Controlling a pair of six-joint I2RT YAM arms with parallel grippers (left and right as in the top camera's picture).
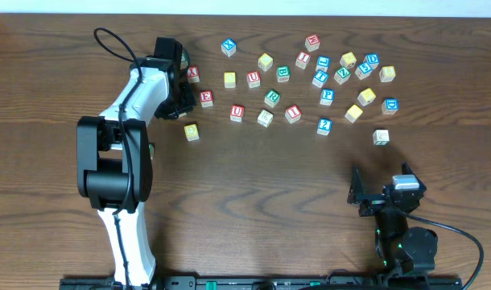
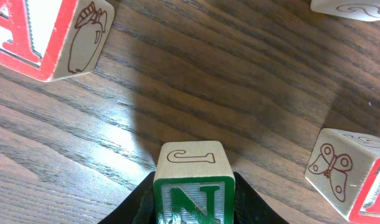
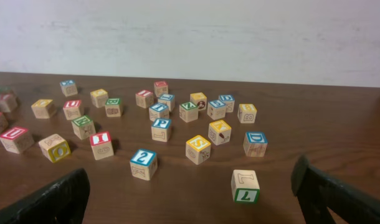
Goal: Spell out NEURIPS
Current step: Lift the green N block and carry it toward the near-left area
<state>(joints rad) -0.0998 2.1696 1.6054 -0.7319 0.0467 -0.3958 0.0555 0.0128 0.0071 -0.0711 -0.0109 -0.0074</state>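
The green N cube (image 2: 194,190) stands between the black fingers of my left gripper (image 2: 194,208), which press on both its sides. From overhead this gripper (image 1: 178,98) is at the left end of the scattered cubes and hides the N. Close by are a red E (image 1: 206,98) and a red U (image 1: 237,113). Farther right lie a green R (image 1: 271,97), a red I (image 1: 292,113) and a blue P (image 1: 327,96). A yellow-faced S (image 3: 198,148) shows in the right wrist view. My right gripper (image 1: 382,197) rests open near the front right, holding nothing.
A red A cube (image 2: 34,31) lies just left of the N, and a red cube with a butterfly face (image 2: 349,168) just to its right. Several other letter and number cubes lie at the back right, among them a green 7 (image 3: 245,186) and a blue 2 (image 3: 143,163).
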